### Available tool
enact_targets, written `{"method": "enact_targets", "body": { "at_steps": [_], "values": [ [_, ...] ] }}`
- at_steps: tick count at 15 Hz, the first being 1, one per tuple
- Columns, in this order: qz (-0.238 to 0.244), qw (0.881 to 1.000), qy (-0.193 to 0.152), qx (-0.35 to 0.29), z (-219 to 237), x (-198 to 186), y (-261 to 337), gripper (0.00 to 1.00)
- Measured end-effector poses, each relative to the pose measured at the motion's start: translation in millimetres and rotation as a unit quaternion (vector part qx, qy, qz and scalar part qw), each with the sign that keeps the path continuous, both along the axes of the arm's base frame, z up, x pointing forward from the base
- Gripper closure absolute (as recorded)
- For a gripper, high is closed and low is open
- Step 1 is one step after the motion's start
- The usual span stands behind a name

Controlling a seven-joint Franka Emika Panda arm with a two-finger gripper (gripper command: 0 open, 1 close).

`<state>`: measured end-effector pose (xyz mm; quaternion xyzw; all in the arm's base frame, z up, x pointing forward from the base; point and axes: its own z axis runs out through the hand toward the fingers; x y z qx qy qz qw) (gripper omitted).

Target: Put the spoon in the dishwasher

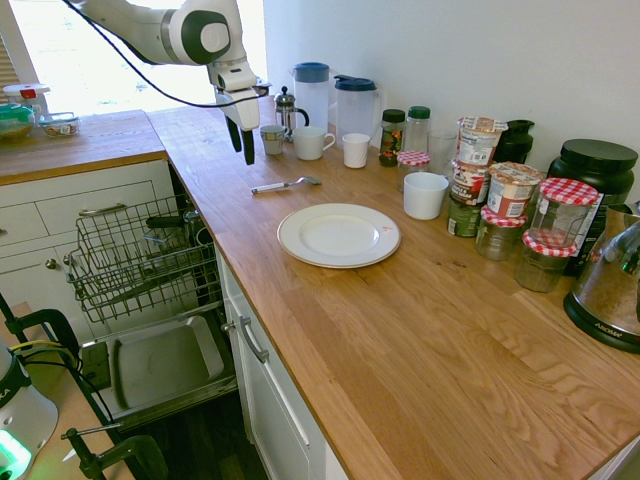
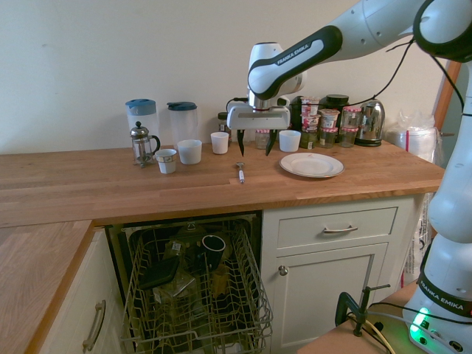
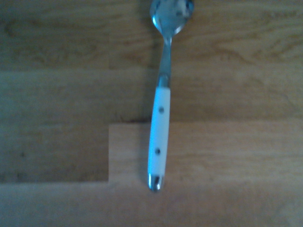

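The spoon (image 1: 285, 184) lies flat on the wooden counter, left of the white plate (image 1: 338, 235) and near the counter's edge over the dishwasher. In the wrist view the spoon (image 3: 159, 137) has a white handle with two rivets and a shiny metal bowl. My gripper (image 2: 255, 144) hangs open a little above the counter, fingers pointing down, over and slightly behind the spoon (image 2: 240, 172), touching nothing. The dishwasher (image 1: 140, 255) is open below the counter. Its dark wire rack (image 2: 195, 295) is pulled out and holds a cup and dark items. Its grey door panel (image 1: 160, 365) is folded down.
Behind the gripper stand a French press (image 1: 288, 110), white cups (image 1: 312, 143), and two pitchers (image 1: 355, 105). Jars, tubs and a white cup (image 1: 425, 195) crowd the right of the counter, with a kettle (image 1: 610, 290) at the far right. White cabinet drawers (image 2: 339, 228) flank the dishwasher.
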<state>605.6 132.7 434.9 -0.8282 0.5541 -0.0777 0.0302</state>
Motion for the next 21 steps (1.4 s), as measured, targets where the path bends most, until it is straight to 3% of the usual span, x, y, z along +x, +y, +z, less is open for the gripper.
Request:
{"method": "enact_targets", "body": {
  "at_steps": [8,18,19,21],
  "values": [
    [-0.067,0.998,0.002,0.007,-54,80,-6,0.0],
    [-0.091,0.996,0.021,0.012,-88,101,-20,0.0],
    [-0.091,0.996,0.021,0.012,-89,101,-21,1.0],
    [-0.093,0.995,0.021,0.012,-90,102,-22,1.0]
  ]
}}
